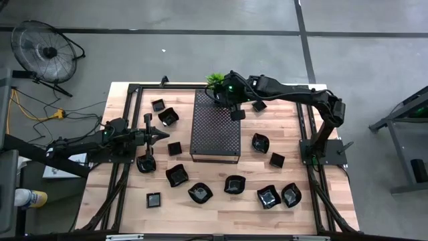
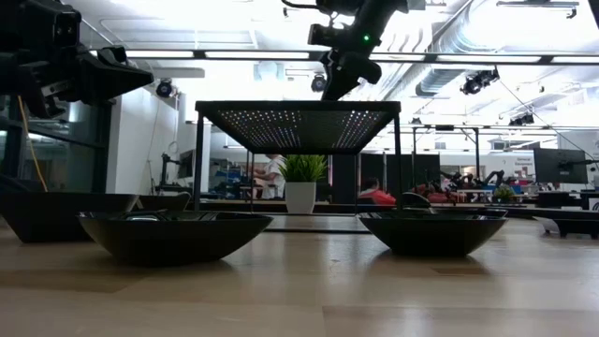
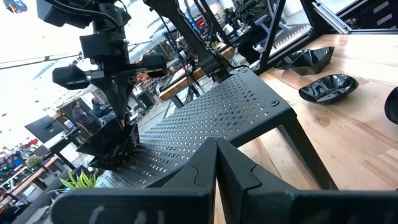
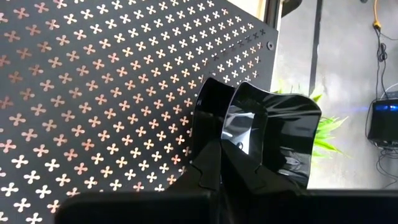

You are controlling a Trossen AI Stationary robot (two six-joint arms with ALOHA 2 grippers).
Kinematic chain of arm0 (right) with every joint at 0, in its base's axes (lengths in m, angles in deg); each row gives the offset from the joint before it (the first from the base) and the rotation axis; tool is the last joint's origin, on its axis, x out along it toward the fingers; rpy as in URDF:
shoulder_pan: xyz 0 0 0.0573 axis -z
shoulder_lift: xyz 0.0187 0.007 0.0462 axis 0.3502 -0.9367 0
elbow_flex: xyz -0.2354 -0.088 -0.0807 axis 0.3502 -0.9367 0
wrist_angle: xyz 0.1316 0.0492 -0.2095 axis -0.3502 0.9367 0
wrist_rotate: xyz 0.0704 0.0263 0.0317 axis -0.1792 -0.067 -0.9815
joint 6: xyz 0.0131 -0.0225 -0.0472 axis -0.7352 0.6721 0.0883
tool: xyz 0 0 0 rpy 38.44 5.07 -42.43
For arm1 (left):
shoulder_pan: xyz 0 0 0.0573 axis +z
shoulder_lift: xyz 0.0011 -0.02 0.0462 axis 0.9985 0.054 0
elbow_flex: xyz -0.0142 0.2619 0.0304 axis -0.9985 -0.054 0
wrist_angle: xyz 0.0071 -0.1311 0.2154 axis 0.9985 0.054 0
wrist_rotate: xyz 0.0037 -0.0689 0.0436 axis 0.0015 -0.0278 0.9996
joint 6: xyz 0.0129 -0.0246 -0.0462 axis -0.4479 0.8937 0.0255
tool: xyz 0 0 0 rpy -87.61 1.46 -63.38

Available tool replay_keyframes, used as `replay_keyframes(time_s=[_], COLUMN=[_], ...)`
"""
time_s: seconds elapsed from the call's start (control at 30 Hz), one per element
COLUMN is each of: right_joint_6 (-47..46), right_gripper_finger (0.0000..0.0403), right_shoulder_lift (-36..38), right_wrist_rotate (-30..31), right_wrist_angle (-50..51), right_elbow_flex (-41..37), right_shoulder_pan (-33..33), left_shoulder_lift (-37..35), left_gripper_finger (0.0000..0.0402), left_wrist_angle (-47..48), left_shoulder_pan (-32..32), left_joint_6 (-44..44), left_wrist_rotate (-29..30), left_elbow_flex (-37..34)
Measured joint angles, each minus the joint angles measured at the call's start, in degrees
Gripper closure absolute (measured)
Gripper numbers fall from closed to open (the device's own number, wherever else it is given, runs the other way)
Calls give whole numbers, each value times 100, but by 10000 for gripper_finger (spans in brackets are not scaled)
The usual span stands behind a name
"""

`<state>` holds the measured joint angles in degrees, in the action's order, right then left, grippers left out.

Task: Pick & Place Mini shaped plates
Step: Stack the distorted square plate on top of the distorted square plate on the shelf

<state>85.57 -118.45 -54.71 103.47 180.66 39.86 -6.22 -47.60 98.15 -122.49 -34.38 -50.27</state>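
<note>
The right hand (image 1: 237,112) is pinching a plate (image 4: 273,134) by its rim, holding it up in the air over the back right corner of the tray (image 1: 215,130), just beside the plant (image 1: 215,80). In the right wrist view the glossy dish is standing tilted on edge between the dark fingers (image 4: 208,162), with the tray's cross-shaped holes behind it and green leaves past the corner.

The left hand (image 1: 162,136) is hanging over the worktop (image 1: 221,207) left of the tray, fingers pressed together and holding nothing.

The other plates are lying scattered on the pale wood: several left of the tray, a curved row (image 1: 235,184) along the front, a few to the right (image 1: 261,142). From table height two shallow dishes (image 2: 173,234) are sitting in the foreground, and the tray is standing on thin legs with the potted plant showing beneath it.

Around the worktop the floor is grey concrete; a fan (image 1: 45,50) is standing at the back left, with cables nearby. Far off, people are sitting at benches, too small to make out. The left arm is hiding part of one plate (image 1: 146,163).
</note>
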Motion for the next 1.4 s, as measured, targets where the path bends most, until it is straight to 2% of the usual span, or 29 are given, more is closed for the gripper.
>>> replay_keyframes(time_s=[1.23, 1.4], right_joint_6=[-151, -151], right_gripper_finger=[402, 378], right_shoulder_lift=[0, 0], right_wrist_rotate=[-201, -166], right_wrist_angle=[-162, -162], right_elbow_flex=[0, 0], right_shoulder_pan=[2, 4], left_shoulder_lift=[-1, 1], left_gripper_finger=[400, 400], left_wrist_angle=[0, 0], left_shoulder_pan=[0, -1], left_joint_6=[0, 0], left_wrist_rotate=[0, 1], left_elbow_flex=[1, 1])
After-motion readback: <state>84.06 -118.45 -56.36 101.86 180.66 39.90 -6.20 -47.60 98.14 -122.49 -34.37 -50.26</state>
